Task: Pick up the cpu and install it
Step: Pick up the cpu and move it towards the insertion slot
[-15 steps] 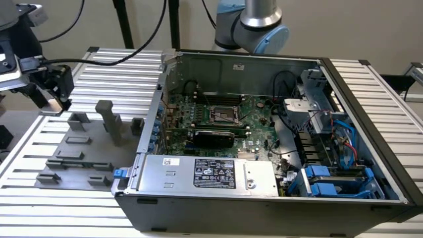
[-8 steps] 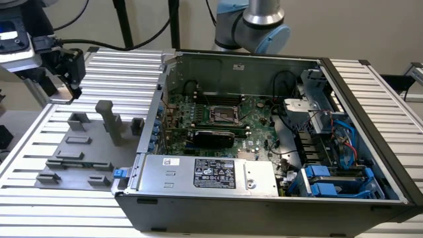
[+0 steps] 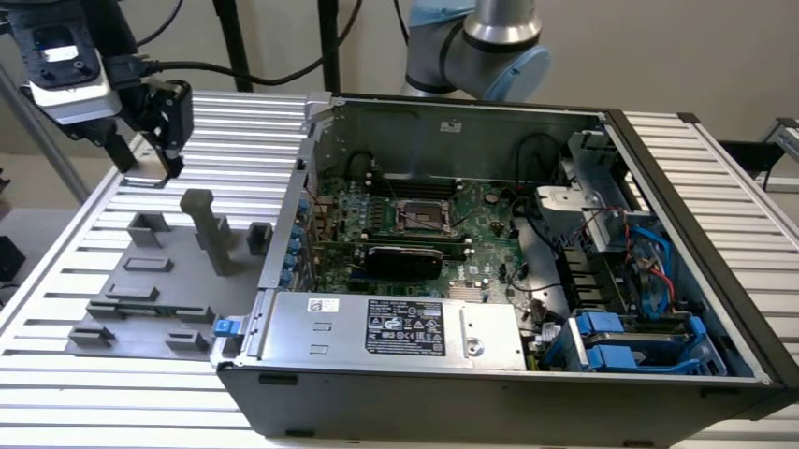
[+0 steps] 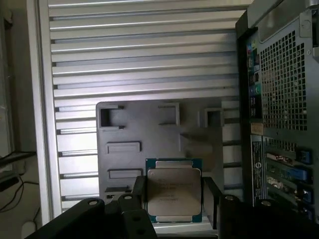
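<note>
The cpu (image 4: 173, 191) sits flat between the two dark fingers (image 4: 137, 193) of the end effector (image 3: 153, 161), its silvery lid facing the wrist camera and its green rim showing along one edge. We read the end effector as clenched on the chip by two opposite edges, a hold that keeps the grip off both the lid and the contact face beneath. In the exterior view the end effector hangs at about ten o'clock of the scene, over the far end of the grey fixture plate (image 3: 150, 299). The chip looks raised clear of the plate's recesses rather than seated in one, so we judge the pick-up done and the install not yet done. The plate rests on the ribbed aluminium tabletop (image 3: 75, 224), just beside the open computer case (image 3: 500, 398), presumably so that parts wait close to it. Inside the case, the black-framed socket (image 3: 422, 217) on the motherboard (image 3: 481, 257) lies toward four o'clock from the end effector, well apart from it. The power supply (image 3: 399, 327) lines the case wall at six o'clock of the socket.
</note>
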